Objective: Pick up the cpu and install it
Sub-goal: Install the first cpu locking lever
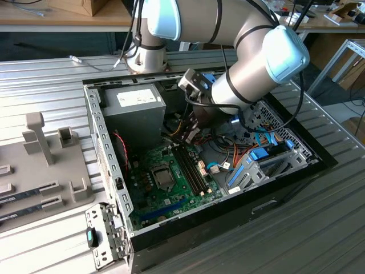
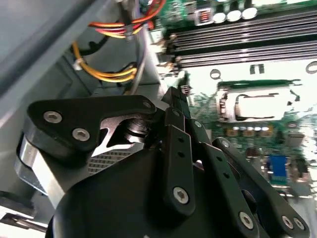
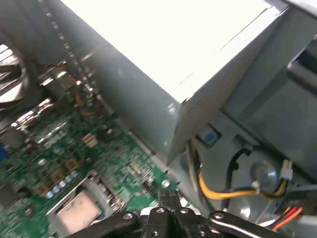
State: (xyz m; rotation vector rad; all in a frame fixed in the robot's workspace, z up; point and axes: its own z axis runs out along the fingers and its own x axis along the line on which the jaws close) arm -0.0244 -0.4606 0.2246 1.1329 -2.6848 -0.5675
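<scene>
The cpu lies flat in its socket in the middle of the green motherboard inside the open computer case. Its silvery top plate shows in both wrist views. My gripper hangs inside the case above the board's far end, next to the power supply and apart from the cpu. Its two thin black fingers are pressed together with nothing between them, and the second wrist view shows the same of the gripper.
The grey power supply stands close beside the gripper. Yellow, red and orange cables run near the fingers. Memory slots lie beside the socket. Blue-tabbed drive bays occupy the exterior view's right. A grey fixture holds memory sticks outside the case.
</scene>
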